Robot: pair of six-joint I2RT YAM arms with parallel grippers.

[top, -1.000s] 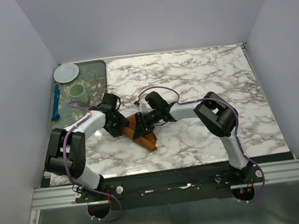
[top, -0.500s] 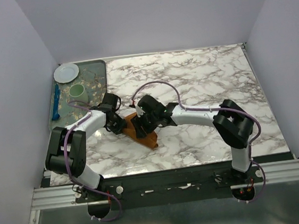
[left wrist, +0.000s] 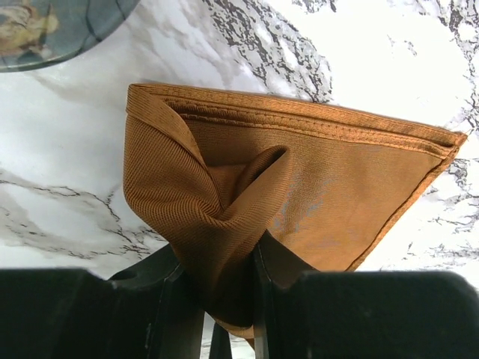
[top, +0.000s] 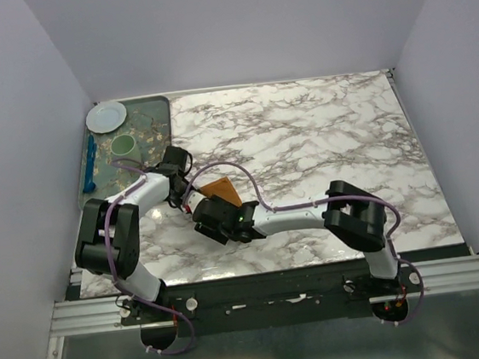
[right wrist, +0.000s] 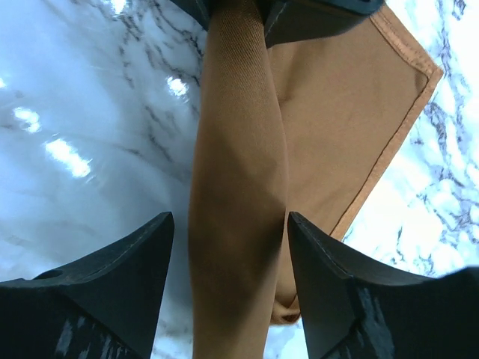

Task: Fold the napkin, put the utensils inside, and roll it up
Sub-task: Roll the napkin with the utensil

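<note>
The rust-orange napkin (top: 222, 190) lies bunched and folded on the marble, left of centre. My left gripper (top: 187, 199) is shut on a gathered fold of the napkin (left wrist: 337, 187), with the cloth pinched between its jaws (left wrist: 224, 299). My right gripper (top: 212, 223) sits low just in front of the napkin. It is open (right wrist: 230, 284), and a rolled ridge of the napkin (right wrist: 236, 187) runs between its spread fingers (right wrist: 112, 292) without being clamped. The copper fork is not in view.
A dark patterned tray (top: 149, 119) at the back left holds a white plate (top: 106, 116), a green cup (top: 122, 145) and a blue utensil (top: 91, 161). The left gripper's body shows at the top of the right wrist view (right wrist: 307, 15).
The right arm has swung toward the near left and its gripper now sits in front of the napkin. The napkin's long near-right part is hidden under the right gripper from above; the napkin now shows as a small triangle.
</note>
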